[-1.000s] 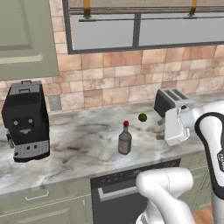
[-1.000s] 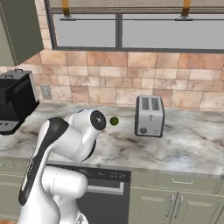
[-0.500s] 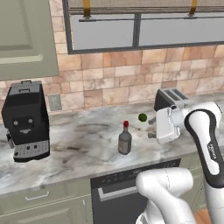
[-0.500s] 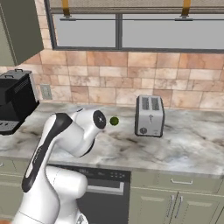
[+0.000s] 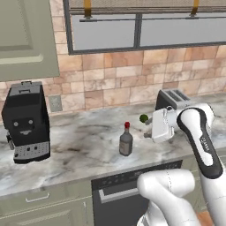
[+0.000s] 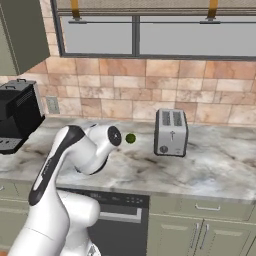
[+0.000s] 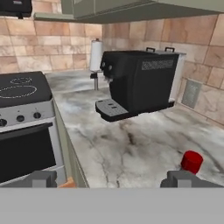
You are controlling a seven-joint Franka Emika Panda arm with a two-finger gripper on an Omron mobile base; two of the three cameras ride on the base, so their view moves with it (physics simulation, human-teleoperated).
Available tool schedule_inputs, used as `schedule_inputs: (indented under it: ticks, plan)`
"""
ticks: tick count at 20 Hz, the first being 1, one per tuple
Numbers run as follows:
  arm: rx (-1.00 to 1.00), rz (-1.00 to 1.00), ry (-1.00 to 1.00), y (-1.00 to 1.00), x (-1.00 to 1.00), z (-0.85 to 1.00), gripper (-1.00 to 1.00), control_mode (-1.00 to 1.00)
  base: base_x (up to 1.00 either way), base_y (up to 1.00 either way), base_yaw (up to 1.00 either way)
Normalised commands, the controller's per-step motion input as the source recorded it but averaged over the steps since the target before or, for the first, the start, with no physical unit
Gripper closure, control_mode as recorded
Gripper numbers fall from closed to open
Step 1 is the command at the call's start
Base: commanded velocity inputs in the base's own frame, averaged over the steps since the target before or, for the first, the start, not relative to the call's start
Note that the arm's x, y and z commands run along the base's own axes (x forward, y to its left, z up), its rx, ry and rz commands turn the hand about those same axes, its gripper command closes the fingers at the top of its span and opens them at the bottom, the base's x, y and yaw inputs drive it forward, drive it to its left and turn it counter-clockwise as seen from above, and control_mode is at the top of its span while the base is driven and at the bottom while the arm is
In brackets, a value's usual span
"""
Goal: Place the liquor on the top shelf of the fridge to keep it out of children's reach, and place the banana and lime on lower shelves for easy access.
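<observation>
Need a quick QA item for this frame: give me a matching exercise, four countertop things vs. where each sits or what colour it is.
Things:
1. bottle
2. lime
3. toaster
4. coffee machine

Descriptions:
A. black, at the counter's left end
B. silver, two slots on top, by the wall
C. small, round, green, beside the toaster
D. red cap, standing mid-counter

Pairs: 1-D, 2-C, 3-B, 4-A

Open marble counter [image 5: 84,150] around liquor [image 5: 126,141] — toaster [image 5: 173,100] behind, coffee machine [image 5: 26,121] well left
</observation>
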Motion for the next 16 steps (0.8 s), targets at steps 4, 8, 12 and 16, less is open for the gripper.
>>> schedule_inputs:
  ticks: [4, 8, 12, 16]
  plan:
    - [0.01, 0.01, 0.0, 0.03, 0.29, -0.18, -1.0, -1.0, 0.0, 0.0, 0.0]
    - [0.03, 0.02, 0.0, 0.04, 0.23, -0.18, -1.0, -1.0, 0.0, 0.0, 0.0]
    - [0.05, 0.02, 0.0, 0.02, 0.17, -0.17, -1.0, -1.0, 0.0, 0.0, 0.0]
    - [0.06, 0.02, 0.0, 0.0, 0.16, -0.17, -1.0, -1.0, 0.0, 0.0, 0.0]
